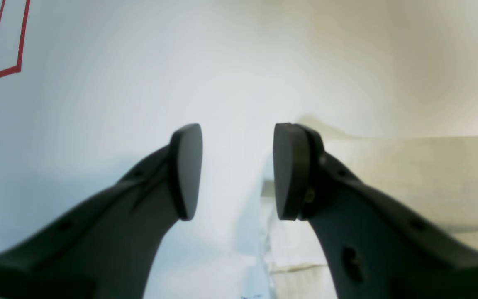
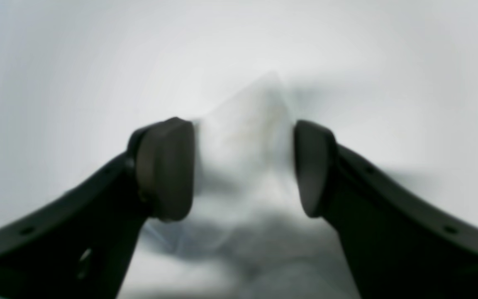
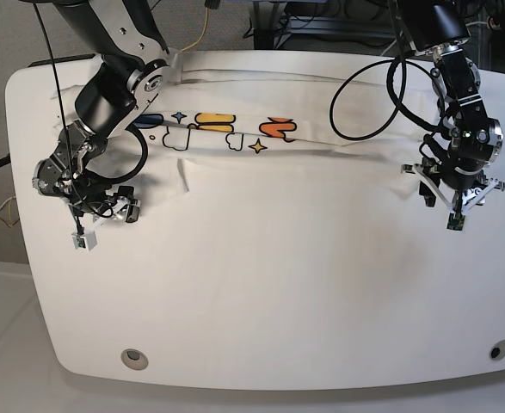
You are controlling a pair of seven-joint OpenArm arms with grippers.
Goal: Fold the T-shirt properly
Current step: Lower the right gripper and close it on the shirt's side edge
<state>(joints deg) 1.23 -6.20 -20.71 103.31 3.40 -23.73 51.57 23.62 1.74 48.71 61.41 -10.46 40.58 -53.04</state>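
White cloth of the T-shirt [image 3: 261, 198] spreads over the table [image 3: 28, 103], its printed band lying beyond both arms. Right gripper [image 2: 243, 168] stands parted with a cloth peak between its pads. Left gripper [image 1: 237, 171] hangs parted, grasping nothing, at the shirt's edge.

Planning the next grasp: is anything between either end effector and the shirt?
Nothing visible. The left end effector hangs open at the shirt's edge. The right end effector has a fold of cloth between its open jaws. Only shirt lies on the table.
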